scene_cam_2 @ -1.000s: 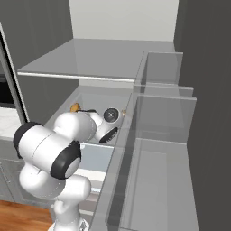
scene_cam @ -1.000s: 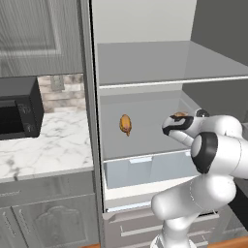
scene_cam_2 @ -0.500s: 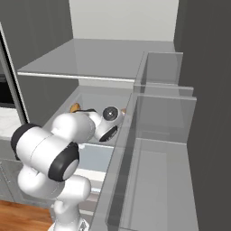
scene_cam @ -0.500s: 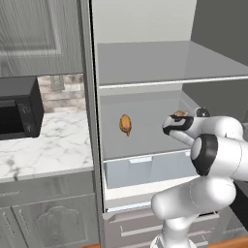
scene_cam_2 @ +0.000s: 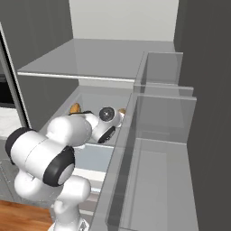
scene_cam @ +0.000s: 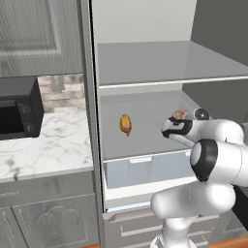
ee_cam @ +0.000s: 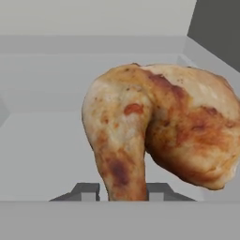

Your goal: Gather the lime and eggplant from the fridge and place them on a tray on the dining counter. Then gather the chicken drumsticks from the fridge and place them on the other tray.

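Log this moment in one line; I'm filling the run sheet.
stage: drumstick pickup | gripper: shut on drumstick | place: fridge shelf | second drumstick: on shelf

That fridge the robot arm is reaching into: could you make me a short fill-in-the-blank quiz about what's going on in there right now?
1. The gripper is shut on a chicken ____.
2. A second drumstick lies on the fridge shelf, to the ____ of the held one in the left base view.
3. On the marble counter beside the fridge stands a black ____.

Missing words: drumstick; left; microwave
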Controlling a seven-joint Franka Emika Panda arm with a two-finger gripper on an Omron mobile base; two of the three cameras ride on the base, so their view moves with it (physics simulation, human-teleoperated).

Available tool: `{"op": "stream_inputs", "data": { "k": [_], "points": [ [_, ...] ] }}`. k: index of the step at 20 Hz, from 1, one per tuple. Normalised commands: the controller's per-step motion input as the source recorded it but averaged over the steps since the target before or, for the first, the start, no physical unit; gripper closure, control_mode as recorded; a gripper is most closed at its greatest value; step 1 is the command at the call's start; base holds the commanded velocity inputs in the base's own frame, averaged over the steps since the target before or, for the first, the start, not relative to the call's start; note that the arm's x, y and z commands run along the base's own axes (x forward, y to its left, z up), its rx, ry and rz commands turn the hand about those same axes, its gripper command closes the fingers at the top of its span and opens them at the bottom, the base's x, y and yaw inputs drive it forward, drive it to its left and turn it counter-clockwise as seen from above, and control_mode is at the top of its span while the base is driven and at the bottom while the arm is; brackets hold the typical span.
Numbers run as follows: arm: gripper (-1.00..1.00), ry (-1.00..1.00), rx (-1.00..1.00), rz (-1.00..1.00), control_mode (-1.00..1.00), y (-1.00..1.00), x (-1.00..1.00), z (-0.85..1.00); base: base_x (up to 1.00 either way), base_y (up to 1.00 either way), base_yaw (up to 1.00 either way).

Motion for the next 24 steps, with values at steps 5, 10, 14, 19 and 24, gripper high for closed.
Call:
{"op": "stream_inputs", "data": {
  "k": [5,10,14,19,24],
  "points": [
    [1.00,-0.02,-0.02,0.00,-1.00,0.16,-0.33,0.14,0.00,0.00,0.00],
    [1.00,0.00,-0.01,0.00,-1.00,0.07,-0.39,0.58,0.00,0.00,0.00],
    [1.00,0.11,0.00,0.00,-1.00,0.04,-0.22,0.79,0.00,0.00,0.00],
    [1.00,0.18,0.00,0.00,-1.00,0.00,-0.36,0.58,0.00,0.00,0.00],
    [1.00,0.08,0.00,0.00,-1.00,0.05,-0.52,0.15,0.00,0.00,0.00]
  ]
}}
